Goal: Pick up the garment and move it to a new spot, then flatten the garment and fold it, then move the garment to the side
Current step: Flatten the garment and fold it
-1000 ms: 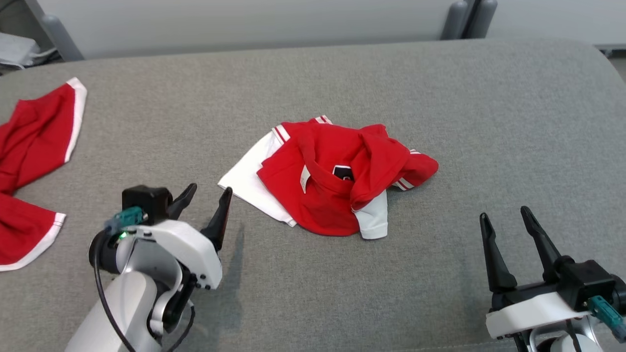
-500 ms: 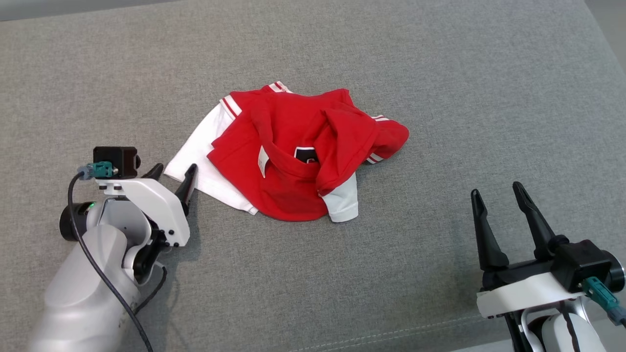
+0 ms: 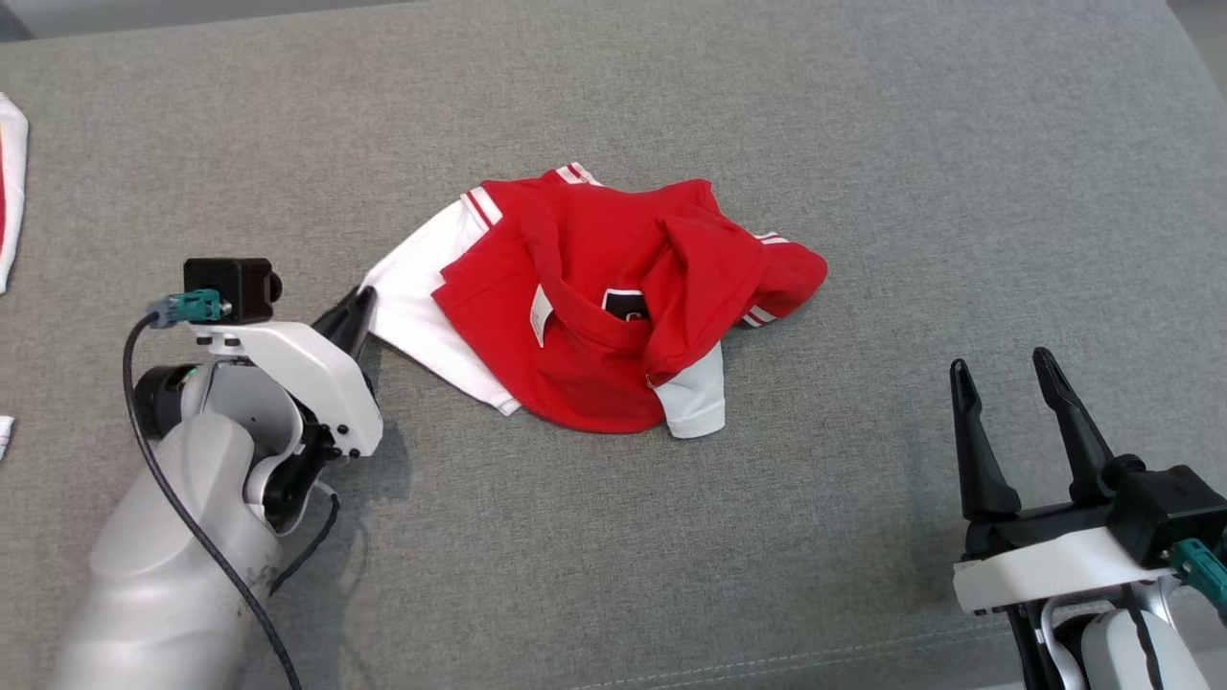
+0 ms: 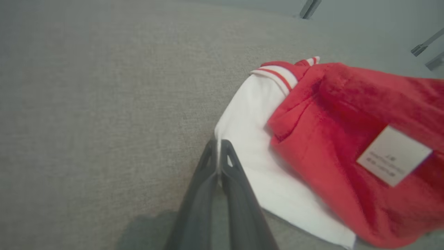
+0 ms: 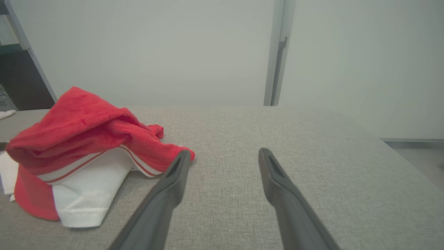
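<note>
The garment [image 3: 613, 316] is a crumpled red shirt with white sleeves and striped cuffs, lying in a heap at the middle of the grey padded surface [image 3: 863, 144]. My left gripper [image 3: 357, 305] is at the heap's left side, its fingers shut on the white corner. In the left wrist view the left gripper [image 4: 219, 146] has both tips pressed together on the edge of the garment [image 4: 329, 139], with a thin sliver of white cloth between them. My right gripper [image 3: 1002, 369] stands open at the lower right, well apart from the heap. In the right wrist view the right gripper [image 5: 223, 154] has nothing between its fingers, and the garment [image 5: 79, 139] lies to the left.
Another red-and-white cloth [image 3: 10, 192] lies at the far left edge of the surface. A stitched seam [image 3: 767, 656] runs along the surface's front edge. In the right wrist view a pale wall with a grey post [image 5: 277, 52] stands behind the far edge.
My left gripper moved up to the garment's white corner and closed from open to shut on it. The head camera shifted. The right gripper stayed open.
</note>
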Tool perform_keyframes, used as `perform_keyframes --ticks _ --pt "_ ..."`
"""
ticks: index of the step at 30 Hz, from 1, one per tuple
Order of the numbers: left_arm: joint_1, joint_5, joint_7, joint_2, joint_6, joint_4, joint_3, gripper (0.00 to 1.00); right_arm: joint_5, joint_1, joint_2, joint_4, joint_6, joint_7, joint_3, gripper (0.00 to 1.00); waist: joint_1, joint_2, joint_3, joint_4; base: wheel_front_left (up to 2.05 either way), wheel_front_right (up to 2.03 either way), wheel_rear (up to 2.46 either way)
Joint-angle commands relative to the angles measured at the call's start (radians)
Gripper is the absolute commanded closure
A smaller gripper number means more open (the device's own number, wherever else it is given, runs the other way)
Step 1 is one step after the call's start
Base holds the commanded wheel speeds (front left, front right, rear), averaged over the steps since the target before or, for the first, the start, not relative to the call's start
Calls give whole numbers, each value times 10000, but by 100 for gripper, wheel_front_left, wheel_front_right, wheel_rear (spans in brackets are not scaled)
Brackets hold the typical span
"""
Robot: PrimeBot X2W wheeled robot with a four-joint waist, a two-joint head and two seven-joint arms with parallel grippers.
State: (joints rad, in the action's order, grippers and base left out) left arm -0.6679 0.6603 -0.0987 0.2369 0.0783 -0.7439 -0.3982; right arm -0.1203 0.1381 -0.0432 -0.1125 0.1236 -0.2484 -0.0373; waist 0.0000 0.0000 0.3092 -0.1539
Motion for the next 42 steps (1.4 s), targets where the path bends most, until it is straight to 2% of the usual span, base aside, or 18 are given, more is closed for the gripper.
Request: perform_keyframes --ticks 1,6,13,14,19,23,27,30,33,38,39,40,42 --pt "-261 -97 253 507 -155 550 409 100 -68 53 -71 254 71 -133 -126 0 0 0 -103 121 0 0 0" --pt "-32 -280 440 987 -616 2003 589 100 -73 -34 -71 256 71 -133 18 0 0 0 -259 377 0 0 0" --pt "704 -794 329 1815 -1468 4907 733 100 -109 -157 -71 295 71 -133 257 0 0 0 -513 728 0 0 0" --pt "704 -794 329 1815 -1468 4907 733 100 -109 -157 -71 295 71 -133 257 0 0 0 -513 728 0 0 0" --pt "1064 -1062 -129 2310 -1946 6841 803 100 -195 -192 -71 278 71 -133 307 0 0 0 -729 803 0 0 0" --pt "1531 -1059 -522 2666 -2417 7794 1085 100 -283 -233 -70 302 71 -133 283 0 0 0 -791 764 0 0 0" --pt "2517 -719 -568 2771 -2866 7920 1528 100 -373 -311 -70 252 71 -133 226 0 0 0 -765 694 0 0 0" --pt "3311 -277 -344 2606 -2987 7687 1825 100 -390 -351 -70 220 71 -133 226 0 0 0 -729 683 0 0 0" --pt "3910 113 102 2367 -2930 7158 2069 100 -369 -355 -70 135 71 -133 256 0 0 0 -673 723 0 0 0" --pt "3964 476 542 2086 -2609 6217 2178 100 -335 -321 -70 -26 71 -133 257 0 0 0 -692 754 0 0 0" --pt "3933 502 679 2027 -2584 6054 2213 67 -341 -311 -70 -61 71 -133 255 0 0 0 -713 744 0 0 0" --pt "3917 522 764 1981 -2546 5883 2211 0 -354 -310 -70 -95 71 -133 272 0 0 0 -745 741 0 0 0" --pt "3869 450 1000 1950 -2548 5596 2230 0 -365 -326 -70 -138 71 -133 317 0 0 0 -803 741 0 0 0"
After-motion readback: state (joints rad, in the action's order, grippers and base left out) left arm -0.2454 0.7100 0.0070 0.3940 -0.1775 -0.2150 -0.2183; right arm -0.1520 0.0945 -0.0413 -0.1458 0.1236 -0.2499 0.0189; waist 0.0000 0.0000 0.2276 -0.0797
